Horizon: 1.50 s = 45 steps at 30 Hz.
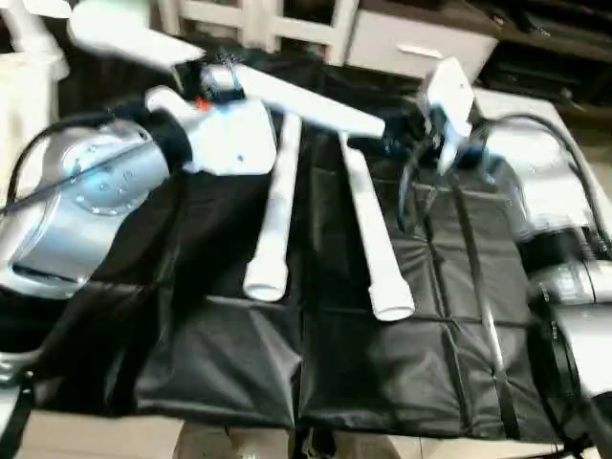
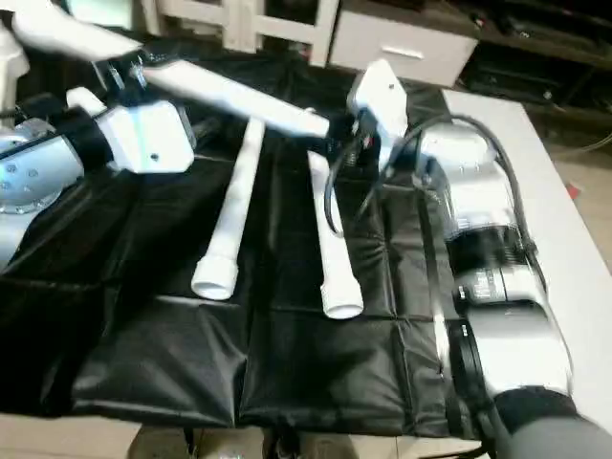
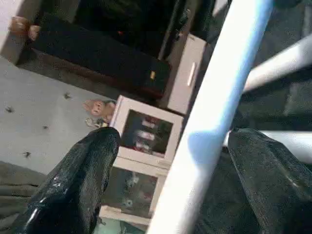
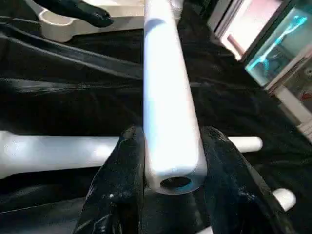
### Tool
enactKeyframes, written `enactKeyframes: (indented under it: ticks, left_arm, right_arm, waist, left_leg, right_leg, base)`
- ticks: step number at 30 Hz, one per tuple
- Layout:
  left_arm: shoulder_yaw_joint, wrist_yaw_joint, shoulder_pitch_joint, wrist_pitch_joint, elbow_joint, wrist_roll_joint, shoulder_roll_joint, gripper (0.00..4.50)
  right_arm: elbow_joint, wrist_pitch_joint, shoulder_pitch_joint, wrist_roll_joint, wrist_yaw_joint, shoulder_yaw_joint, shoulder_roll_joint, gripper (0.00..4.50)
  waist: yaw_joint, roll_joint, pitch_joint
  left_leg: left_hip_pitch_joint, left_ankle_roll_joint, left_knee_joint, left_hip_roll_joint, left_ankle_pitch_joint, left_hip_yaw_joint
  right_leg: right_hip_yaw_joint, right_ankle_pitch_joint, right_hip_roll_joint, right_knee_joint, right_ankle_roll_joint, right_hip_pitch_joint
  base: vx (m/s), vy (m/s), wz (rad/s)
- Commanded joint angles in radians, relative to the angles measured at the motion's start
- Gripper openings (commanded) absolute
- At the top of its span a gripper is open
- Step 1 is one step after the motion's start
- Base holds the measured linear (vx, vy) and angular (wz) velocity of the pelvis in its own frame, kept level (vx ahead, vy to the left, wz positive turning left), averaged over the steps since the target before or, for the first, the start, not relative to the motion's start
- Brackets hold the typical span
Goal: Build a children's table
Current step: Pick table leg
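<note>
Three white tube legs in view on and above a large counter (image 1: pixel 382 373) draped in creased black sheeting. Beyond the far edge, white cabinets (image 1: pixel 421 43) with drawer fronts. Two silver forearms reaching in over the sheeting, one from each side. At the far left corner, part of the white plastic top (image 4: pixel 73 22) of the children's table, with a rounded corner socket facing up. Flat on the sheet, side by side and near each other, two loose legs: left leg (image 1: pixel 275 220) and right leg (image 1: pixel 371 239), wide ends toward the near edge, narrow ends pointing away. Above them, a third leg, the raised leg (image 1: pixel 306 100), held off the counter, slanting from the upper left down to the right. Right hand (image 4: pixel 170 161) closed on the open hollow end of the raised leg, one black finger (image 4: pixel 122 180) pressed to each side of the tube. Left hand (image 3: pixel 168 180) spread wide around the same leg farther up, black fingers (image 3: pixel 78 185) standing apart from the tube, no firm grip visible.
</note>
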Motion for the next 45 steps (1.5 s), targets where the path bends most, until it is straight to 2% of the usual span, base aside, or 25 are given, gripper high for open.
enactKeyframes:
  ticks: [1, 4, 7, 9, 11, 12, 14, 17, 18, 19, 20, 22, 26, 34, 37, 39, 45]
  left_arm:
    - [-0.024, -0.035, 0.013, -0.044, 0.008, 0.019, 0.016, 4.08]
    - [-0.02, -0.038, 0.009, -0.068, 0.027, 0.04, 0.024, 4.08]
    - [-0.023, -0.052, 0.0, -0.1, 0.049, 0.055, 0.033, 4.08]
    - [-0.026, -0.069, 0.004, -0.11, 0.058, 0.049, 0.036, 4.08]
    - [-0.022, -0.067, 0.004, -0.121, 0.066, 0.059, 0.035, 4.08]
    - [-0.02, -0.065, 0.002, -0.124, 0.069, 0.063, 0.034, 4.08]
    - [-0.018, -0.069, 0.0, -0.128, 0.075, 0.063, 0.033, 4.08]
    - [-0.016, -0.08, 0.005, -0.136, 0.084, 0.066, 0.034, 4.08]
    - [-0.013, -0.092, 0.014, -0.137, 0.084, 0.058, 0.034, 3.72]
    - [-0.013, -0.094, 0.015, -0.137, 0.084, 0.057, 0.034, 3.72]
    - [-0.005, -0.128, 0.032, -0.12, 0.074, 0.022, 0.029, 3.72]
    - [0.001, -0.141, 0.044, -0.114, 0.066, 0.007, 0.027, 3.36]
    - [0.004, -0.149, 0.054, -0.121, 0.064, 0.008, 0.029, 3.17]
    - [0.013, -0.184, 0.077, -0.133, 0.043, -0.006, 0.034, 2.36]
    - [0.017, -0.191, 0.081, -0.129, 0.038, -0.004, 0.03, 2.29]
    - [0.02, -0.195, 0.082, -0.128, 0.037, -0.006, 0.027, 1.95]
    - [0.038, -0.204, 0.092, -0.114, 0.03, -0.029, 0.017, 1.68]
  right_arm:
    - [-0.125, 0.057, 0.019, 0.03, -0.005, -0.001, -0.026, 1.18]
    - [-0.208, 0.1, 0.044, 0.035, 0.011, 0.014, -0.039, 1.18]
    - [-0.321, 0.173, 0.077, 0.063, 0.006, 0.022, -0.048, 1.18]
    - [-0.379, 0.21, 0.091, 0.071, 0.013, 0.032, -0.055, 1.18]
    - [-0.427, 0.246, 0.104, 0.082, 0.03, 0.041, -0.063, 1.18]
    - [-0.45, 0.261, 0.112, 0.089, 0.039, 0.046, -0.068, 1.18]
    - [-0.483, 0.283, 0.124, 0.1, 0.047, 0.051, -0.074, 1.18]
    - [-0.526, 0.311, 0.139, 0.112, 0.035, 0.052, -0.08, 1.18]
    - [-0.546, 0.325, 0.146, 0.115, 0.018, 0.049, -0.082, 1.18]
    - [-0.547, 0.326, 0.146, 0.115, 0.017, 0.048, -0.082, 1.18]
    - [-0.569, 0.346, 0.153, 0.118, 0.0, 0.044, -0.084, 1.18]
    - [-0.583, 0.359, 0.157, 0.12, -0.01, 0.041, -0.085, 1.18]
    - [-0.599, 0.377, 0.161, 0.124, -0.024, 0.04, -0.092, 1.18]
    - [-0.609, 0.397, 0.154, 0.129, -0.056, 0.041, -0.099, 1.18]
    - [-0.61, 0.403, 0.149, 0.129, -0.063, 0.043, -0.098, 1.18]
    - [-0.609, 0.403, 0.148, 0.129, -0.064, 0.043, -0.098, 1.18]
    - [-0.613, 0.41, 0.143, 0.131, -0.074, 0.044, -0.1, 1.18]
  waist:
    - [0.009, 0.042, -0.135]
    - [0.011, 0.039, -0.135]
    - [0.015, 0.047, -0.13]
    - [0.014, 0.046, -0.133]
    - [0.014, 0.046, -0.134]
    - [0.015, 0.046, -0.135]
    - [0.015, 0.047, -0.136]
    - [0.019, 0.047, -0.136]
    - [0.022, 0.051, -0.139]
    - [0.022, 0.051, -0.139]
    - [0.024, 0.052, -0.141]
    - [0.024, 0.048, -0.142]
    - [0.026, 0.047, -0.145]
    - [0.025, 0.048, -0.143]
    - [0.025, 0.047, -0.143]
    - [0.026, 0.049, -0.144]
    - [0.026, 0.051, -0.146]
  left_leg:
    - [-0.007, 0.033, -0.067, 0.015, -0.065, 0.01]
    - [-0.01, 0.027, -0.067, 0.015, -0.083, 0.011]
    - [-0.003, 0.021, -0.072, 0.024, -0.115, 0.009]
    - [-0.005, 0.015, -0.075, 0.029, -0.114, 0.005]
    - [-0.006, 0.012, -0.076, 0.029, -0.113, 0.005]
    - [-0.002, 0.01, -0.076, 0.03, -0.12, 0.005]
    - [-0.003, 0.01, -0.078, 0.032, -0.122, 0.005]
    - [-0.003, 0.007, -0.078, 0.032, -0.121, 0.006]
    - [-0.003, 0.004, -0.078, 0.032, -0.116, 0.005]
    - [-0.003, 0.004, -0.078, 0.032, -0.116, 0.005]
    - [-0.006, -0.001, -0.078, 0.032, -0.109, 0.004]
    - [-0.008, -0.005, -0.078, 0.031, -0.103, 0.006]
    - [-0.012, 0.001, -0.077, 0.028, -0.098, 0.008]
    - [-0.013, 0.001, -0.077, 0.028, -0.109, 0.007]
    - [-0.012, 0.003, -0.076, 0.027, -0.113, 0.007]
    - [-0.011, 0.004, -0.076, 0.027, -0.11, 0.006]
    - [-0.01, 0.004, -0.077, 0.031, -0.11, 0.005]
  right_leg:
    - [0.063, -0.449, -0.078, -0.098, -0.047, 0.107]
    - [0.054, -0.495, -0.08, -0.105, -0.014, 0.109]
    - [0.045, -0.52, -0.084, -0.116, 0.002, 0.105]
    - [0.042, -0.499, -0.087, -0.112, -0.005, 0.11]
    - [0.042, -0.486, -0.087, -0.111, -0.009, 0.111]
    - [0.044, -0.473, -0.089, -0.11, -0.014, 0.109]
    - [0.046, -0.428, -0.089, -0.102, -0.035, 0.11]
    - [0.048, -0.422, -0.091, -0.103, -0.041, 0.11]
    - [0.048, -0.41, -0.092, -0.1, -0.045, 0.114]
    - [0.048, -0.41, -0.092, -0.1, -0.045, 0.114]
    - [0.048, -0.399, -0.093, -0.098, -0.048, 0.116]
    - [0.049, -0.395, -0.093, -0.097, -0.046, 0.117]
    - [0.047, -0.424, -0.093, -0.102, -0.025, 0.12]
    - [0.041, -0.475, -0.093, -0.111, 0.005, 0.116]
    - [0.039, -0.49, -0.093, -0.114, 0.015, 0.115]
    - [0.039, -0.481, -0.093, -0.113, 0.012, 0.115]
    - [0.037, -0.441, -0.094, -0.109, -0.007, 0.116]
  base:
    - [0.0, 0.0, 0.0]
    - [0.0, 0.0, 0.0]
    - [0.0, 0.0, 0.0]
    - [0.0, 0.0, 0.0]
    - [0.0, 0.0, 0.0]
    - [0.0, 0.0, 0.0]
    - [0.0, 0.0, 0.0]
    - [0.0, 0.0, 0.0]
    - [0.0, 0.0, 0.0]
    - [0.0, 0.0, 0.0]
    - [0.0, 0.0, 0.0]
    - [0.0, 0.0, 0.0]
    - [0.0, 0.0, 0.0]
    - [0.0, 0.0, 0.0]
    - [0.0, 0.0, 0.0]
    - [0.0, 0.0, 0.0]
    - [0.0, 0.0, 0.0]
